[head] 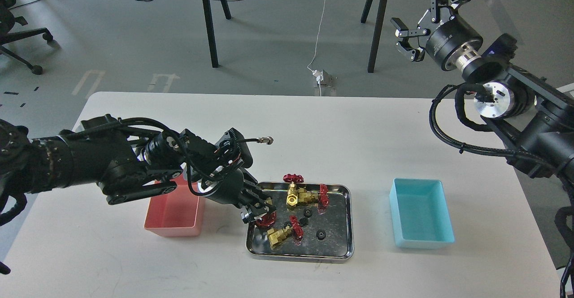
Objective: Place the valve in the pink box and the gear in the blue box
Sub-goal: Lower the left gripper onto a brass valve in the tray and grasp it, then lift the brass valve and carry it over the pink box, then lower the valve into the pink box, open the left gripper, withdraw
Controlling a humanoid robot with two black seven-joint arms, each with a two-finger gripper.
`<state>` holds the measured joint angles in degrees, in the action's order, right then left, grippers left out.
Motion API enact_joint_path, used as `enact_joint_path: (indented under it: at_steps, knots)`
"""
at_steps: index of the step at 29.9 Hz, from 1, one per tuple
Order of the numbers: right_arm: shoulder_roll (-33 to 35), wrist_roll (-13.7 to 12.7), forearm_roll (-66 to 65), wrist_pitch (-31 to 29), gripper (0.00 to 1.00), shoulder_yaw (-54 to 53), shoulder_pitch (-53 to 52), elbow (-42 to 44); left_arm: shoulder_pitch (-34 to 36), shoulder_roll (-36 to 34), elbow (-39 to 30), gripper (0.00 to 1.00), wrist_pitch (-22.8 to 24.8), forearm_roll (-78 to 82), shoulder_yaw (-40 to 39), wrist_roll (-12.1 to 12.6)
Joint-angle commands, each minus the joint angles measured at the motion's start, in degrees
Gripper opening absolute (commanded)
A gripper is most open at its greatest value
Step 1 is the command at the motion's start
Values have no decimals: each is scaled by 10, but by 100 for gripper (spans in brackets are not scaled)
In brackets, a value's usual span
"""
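Note:
My left gripper [259,213] is down at the left end of the steel tray [300,256] and shut on a valve. Only that valve's red handwheel [268,220] shows below the fingers. Two more valves [297,195] lie at the tray's back and another valve [282,234] lies at its front. Four black gears [307,212] [303,221] [320,234] lie in the tray's middle. The pink box [172,213] stands just left of the tray, partly under my left arm. The blue box [421,219] stands to the tray's right. My right gripper [421,24] is open and empty, high beyond the table's far right.
The white table [336,132] ends just beyond my left arm's cable plug [268,140]. Black stand legs [208,20] and cables are on the floor behind the table. My right arm's thick links [529,123] hang over the table's right edge.

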<state>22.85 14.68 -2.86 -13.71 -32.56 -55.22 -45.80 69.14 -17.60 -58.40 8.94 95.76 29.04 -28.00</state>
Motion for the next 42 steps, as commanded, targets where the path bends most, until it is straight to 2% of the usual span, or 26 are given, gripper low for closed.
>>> enact_joint_path:
  at_steps: [1,9,12,15,20,24,33,42]
  knots:
    - [-1,0,0,0,100,-3,-1,0,0,-7,-1,7,-4,-16,-21,0]
    - [-21,0,0,11,100,-5,-64,10,11,-125,-52,7,-1,-36,-113,0]
    - [-53,0,0,24,100,-5,-91,29,11,-215,-128,7,5,-36,-139,0]
    - [-70,0,0,25,100,-6,-102,37,11,-305,-205,7,18,-34,-146,0]
    - [-87,0,0,25,100,-5,-99,46,-3,-379,-225,7,18,-27,-138,0]
    - [-86,0,0,24,100,-4,-89,46,-23,-401,-212,8,14,-1,-138,0]
    - [-68,0,1,24,100,-3,-81,41,-46,-390,-168,8,13,17,-138,0]
    - [-57,0,1,24,100,-5,-60,41,-88,-340,-115,9,8,27,-138,0]
